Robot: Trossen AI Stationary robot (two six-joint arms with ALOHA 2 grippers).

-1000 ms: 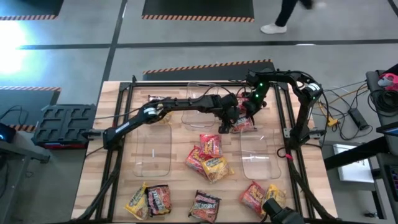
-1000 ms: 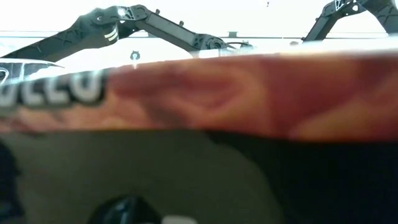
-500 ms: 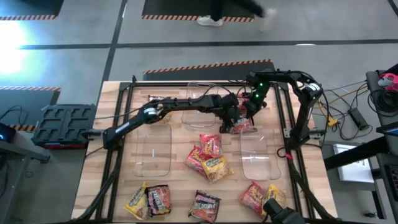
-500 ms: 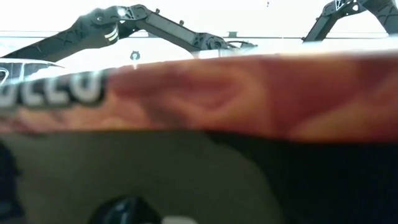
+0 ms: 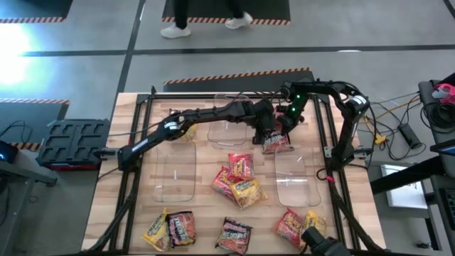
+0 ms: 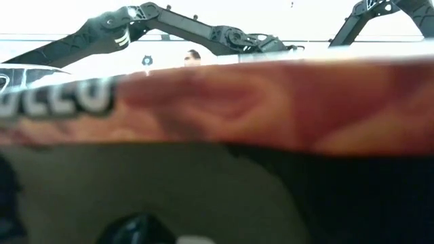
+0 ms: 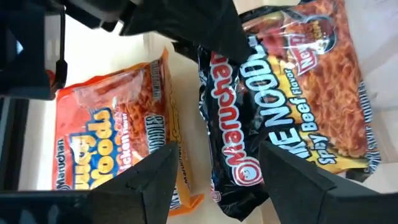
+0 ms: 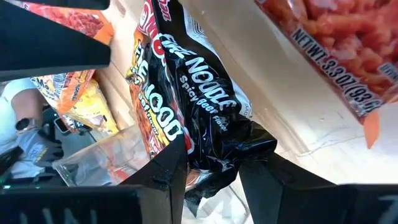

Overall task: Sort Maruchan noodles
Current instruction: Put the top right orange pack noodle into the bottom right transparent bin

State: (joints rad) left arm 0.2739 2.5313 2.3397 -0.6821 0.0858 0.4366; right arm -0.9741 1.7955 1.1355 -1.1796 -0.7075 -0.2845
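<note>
Right gripper (image 8: 208, 171): we pinch the black crinkly plastic Fire Noodle packet (image 8: 199, 118) to lift it clear for sorting.
Left gripper (image 7: 214, 180): our fingers gape apart, empty, over the same packet.

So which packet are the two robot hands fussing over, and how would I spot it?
Look to the far middle of the wooden table, where the two dark arms meet. The right gripper pinches a black Maruchan Fire Noodle Spicy Beef packet, with the left gripper open just over it. An orange chicken packet lies alongside; the black wrapper sets this one apart.
</note>
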